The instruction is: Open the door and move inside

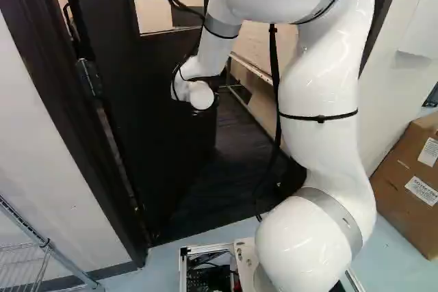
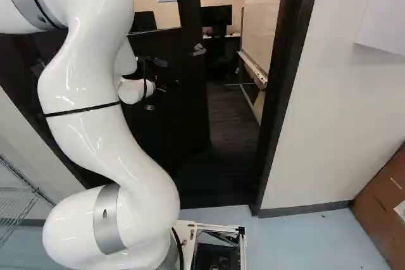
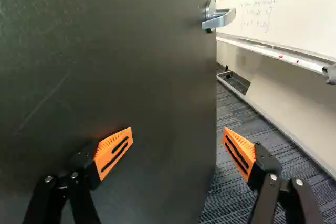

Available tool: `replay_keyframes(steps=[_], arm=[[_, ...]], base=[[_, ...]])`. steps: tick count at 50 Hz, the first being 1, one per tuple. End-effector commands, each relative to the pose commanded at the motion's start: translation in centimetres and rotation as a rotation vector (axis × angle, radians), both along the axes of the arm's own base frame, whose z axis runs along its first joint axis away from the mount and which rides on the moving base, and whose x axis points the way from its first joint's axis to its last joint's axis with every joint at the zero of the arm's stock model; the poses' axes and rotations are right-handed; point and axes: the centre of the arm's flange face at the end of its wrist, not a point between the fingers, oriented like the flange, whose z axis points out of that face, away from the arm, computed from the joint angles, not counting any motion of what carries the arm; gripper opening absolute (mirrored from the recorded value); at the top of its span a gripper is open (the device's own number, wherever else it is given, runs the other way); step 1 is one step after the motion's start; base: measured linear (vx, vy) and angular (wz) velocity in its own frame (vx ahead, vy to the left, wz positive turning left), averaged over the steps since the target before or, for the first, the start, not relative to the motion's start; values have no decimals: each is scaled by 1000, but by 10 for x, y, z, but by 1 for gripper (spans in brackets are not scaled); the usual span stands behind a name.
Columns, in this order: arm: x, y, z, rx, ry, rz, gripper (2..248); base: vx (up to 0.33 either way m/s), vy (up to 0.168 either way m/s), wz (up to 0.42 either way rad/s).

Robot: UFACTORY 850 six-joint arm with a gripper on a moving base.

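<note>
We record: gripper spread wide before the partly open door; cardboard box by the wall, contents hidden.

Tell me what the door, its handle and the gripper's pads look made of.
Door: painted metal or laminated wood, low sheen; dark, smooth, lightly scratched, so I can't tell which.
Handle: metal, satin, probably steel; silvery with soft highlights.
Pads: matte plastic or firm rubber; even orange, ribbed, with dark slots.
</note>
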Motion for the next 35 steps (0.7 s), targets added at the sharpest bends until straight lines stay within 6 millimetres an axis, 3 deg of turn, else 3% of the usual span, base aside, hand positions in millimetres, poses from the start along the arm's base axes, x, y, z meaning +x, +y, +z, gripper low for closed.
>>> replay_keyframes(steps=[35], arm=[[44, 53, -5, -30, -66, 130, 247]], base=[[0, 0, 0]])
